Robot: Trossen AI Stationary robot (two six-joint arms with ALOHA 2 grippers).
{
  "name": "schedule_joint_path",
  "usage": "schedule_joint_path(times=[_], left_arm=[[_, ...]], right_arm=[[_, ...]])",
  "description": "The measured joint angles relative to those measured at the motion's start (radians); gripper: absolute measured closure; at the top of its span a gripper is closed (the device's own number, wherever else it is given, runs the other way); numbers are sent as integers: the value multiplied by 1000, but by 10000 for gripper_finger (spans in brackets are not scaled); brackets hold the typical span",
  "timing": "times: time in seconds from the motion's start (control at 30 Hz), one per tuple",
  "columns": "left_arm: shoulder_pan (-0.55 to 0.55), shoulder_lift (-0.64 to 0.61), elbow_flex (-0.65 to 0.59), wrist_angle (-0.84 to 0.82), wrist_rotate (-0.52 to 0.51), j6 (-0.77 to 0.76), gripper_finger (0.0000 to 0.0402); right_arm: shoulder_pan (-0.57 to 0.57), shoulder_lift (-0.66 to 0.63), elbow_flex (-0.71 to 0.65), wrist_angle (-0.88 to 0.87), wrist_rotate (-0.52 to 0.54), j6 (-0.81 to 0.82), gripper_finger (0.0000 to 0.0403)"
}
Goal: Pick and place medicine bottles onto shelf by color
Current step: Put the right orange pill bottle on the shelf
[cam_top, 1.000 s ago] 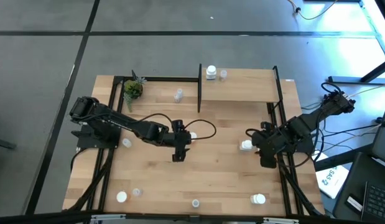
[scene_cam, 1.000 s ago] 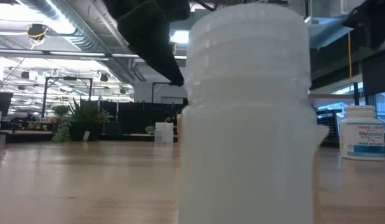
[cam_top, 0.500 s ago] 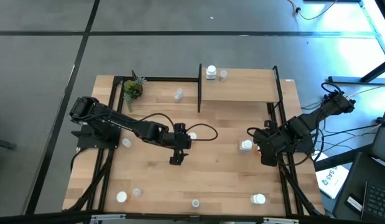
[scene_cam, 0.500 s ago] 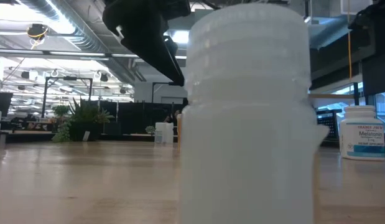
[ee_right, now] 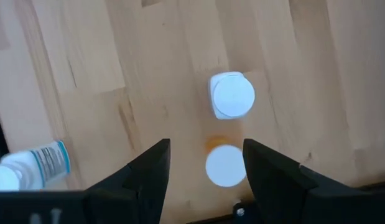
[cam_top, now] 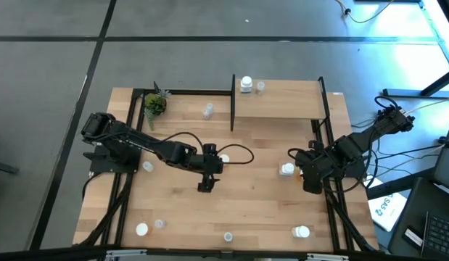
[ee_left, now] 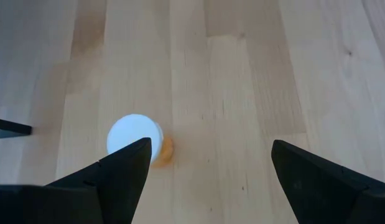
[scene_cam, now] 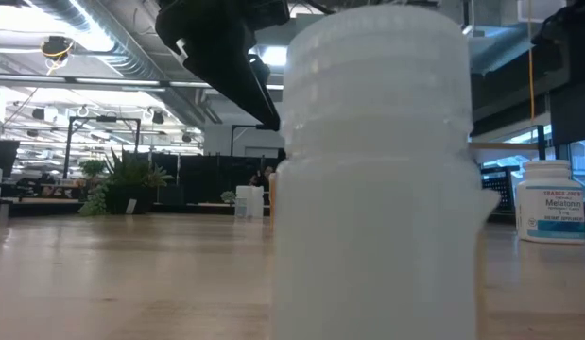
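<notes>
Looking straight down, you see the left gripper [cam_top: 204, 185] near the middle of the table [cam_top: 260, 210], its dark fingers spread and holding nothing. An orange bottle with a white cap [cam_top: 224, 159] stands just beside it, on the shelf side. The left wrist view alone shows that bottle [ee_left: 137, 140] upright, long axis vertical, round cap facing the lens and a sliver of orange body below, close to one finger [ee_left: 127, 168] but apart from it.

The right gripper [cam_top: 309, 187] sits well to the right of the left gripper, at the black frame post, fingers parted and empty. Its wrist view shows what the overhead picture partly hides: a white bottle with a squarish body [ee_right: 232, 95] and an orange one with a round white cap [ee_right: 224, 164], both upright, plus a labelled white bottle [ee_right: 30, 165].

The shelf [cam_top: 278, 101], a pale wood board between black posts, carries a white bottle [cam_top: 246, 85] and a clear one [cam_top: 261, 86].

The low view is filled by a ribbed, translucent white bottle [scene_cam: 377, 179], upright, with a labelled bottle [scene_cam: 551, 201] behind
</notes>
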Motion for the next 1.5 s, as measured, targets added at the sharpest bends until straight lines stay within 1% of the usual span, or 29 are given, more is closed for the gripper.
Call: schedule_joint_path(times=[0.1,0.3,0.4,0.5,0.77,0.87,1.03,1.13,1.2,1.33,1.5], left_arm=[[0,0,0,0,0,0,75],[0,0,0,0,0,0,75],[0,0,0,0,0,0,75],[0,0,0,0,0,0,75],[0,0,0,0,-1,0,75],[0,0,0,0,-1,0,75],[0,0,0,0,-1,0,75],[0,0,0,-1,-1,0,75],[0,0,0,0,-1,0,75],[0,0,0,0,-1,0,75],[0,0,0,0,-1,0,75]], right_arm=[[0,0,0,-4,-5,16,198],[0,0,0,-32,-72,39,198],[15,0,0,-24,-74,36,198],[49,0,0,-24,-51,48,198],[143,0,0,-71,36,183,196],[158,0,0,-75,52,202,178],[177,0,-3,-93,64,227,117],[177,0,-43,-78,63,255,90],[177,0,-81,-50,64,275,82],[177,1,-157,14,64,260,80],[178,1,-206,19,64,296,79]])
